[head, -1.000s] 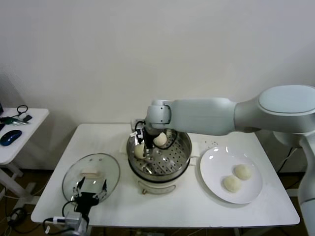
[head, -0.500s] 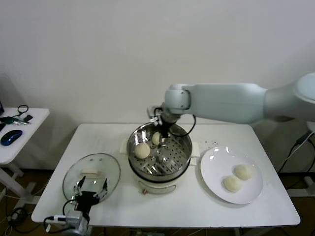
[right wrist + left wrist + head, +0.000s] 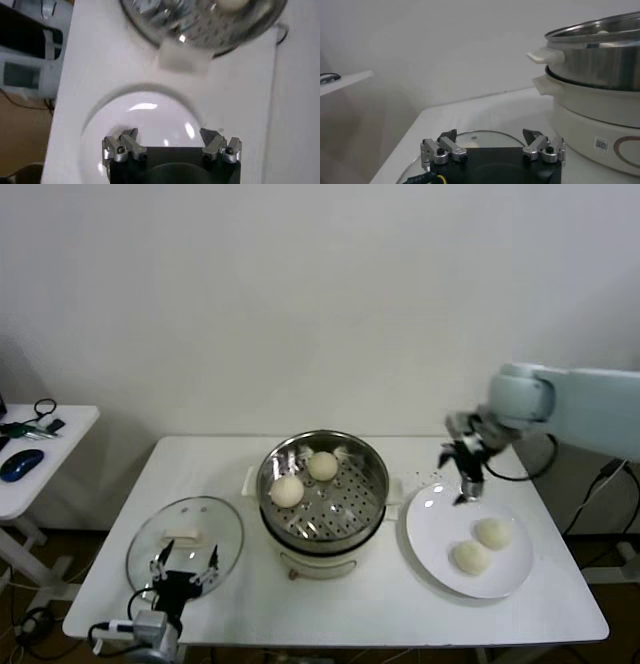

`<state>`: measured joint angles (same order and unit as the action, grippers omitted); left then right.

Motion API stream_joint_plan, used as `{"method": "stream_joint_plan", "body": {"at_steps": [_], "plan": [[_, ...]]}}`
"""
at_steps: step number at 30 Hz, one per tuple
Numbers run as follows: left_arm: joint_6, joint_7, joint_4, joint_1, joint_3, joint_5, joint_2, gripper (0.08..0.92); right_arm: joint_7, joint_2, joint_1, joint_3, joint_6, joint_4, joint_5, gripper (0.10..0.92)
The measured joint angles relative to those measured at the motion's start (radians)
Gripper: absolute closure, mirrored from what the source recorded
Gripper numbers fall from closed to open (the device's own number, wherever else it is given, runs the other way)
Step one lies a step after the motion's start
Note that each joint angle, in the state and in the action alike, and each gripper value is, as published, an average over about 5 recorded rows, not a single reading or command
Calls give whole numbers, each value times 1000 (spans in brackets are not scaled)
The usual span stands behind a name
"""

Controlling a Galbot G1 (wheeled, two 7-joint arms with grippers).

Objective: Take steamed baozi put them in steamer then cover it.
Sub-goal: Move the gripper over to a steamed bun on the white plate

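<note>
Partly cropped — plate (image 3: 145, 107) under right gripper (image 3: 171, 145)

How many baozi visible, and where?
4. Two small round cream-white dough buns sit in the shiny stainless-steel steamer basket; two more lie on the flat white plate. None appear hidden.

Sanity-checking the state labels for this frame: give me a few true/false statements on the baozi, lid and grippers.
1. Two baozi lie in the steamer. True.
2. The plate is bare. False: two baozi lie on it.
3. The cover sits on the steamer. False: it lies on the table beside it.
4. The right gripper is open over the plate, holding nothing. True.
5. The left gripper grips the cover's handle. False: it is open at the cover's near edge.
</note>
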<state>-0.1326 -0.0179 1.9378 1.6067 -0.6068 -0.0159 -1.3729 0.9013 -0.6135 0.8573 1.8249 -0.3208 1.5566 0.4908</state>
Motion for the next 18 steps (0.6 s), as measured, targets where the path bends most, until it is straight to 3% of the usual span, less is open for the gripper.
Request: {"method": "stream_joint_plan", "body": {"at_steps": [8,18], "plan": [[3,0,0,6,2,4,-2,177,-43,105,-226,-139,-36,-5,-125,203],[3,0,-2,12,2,11,-3,177,-88,115,-478,-326,-78,-60,-197,203]]}}
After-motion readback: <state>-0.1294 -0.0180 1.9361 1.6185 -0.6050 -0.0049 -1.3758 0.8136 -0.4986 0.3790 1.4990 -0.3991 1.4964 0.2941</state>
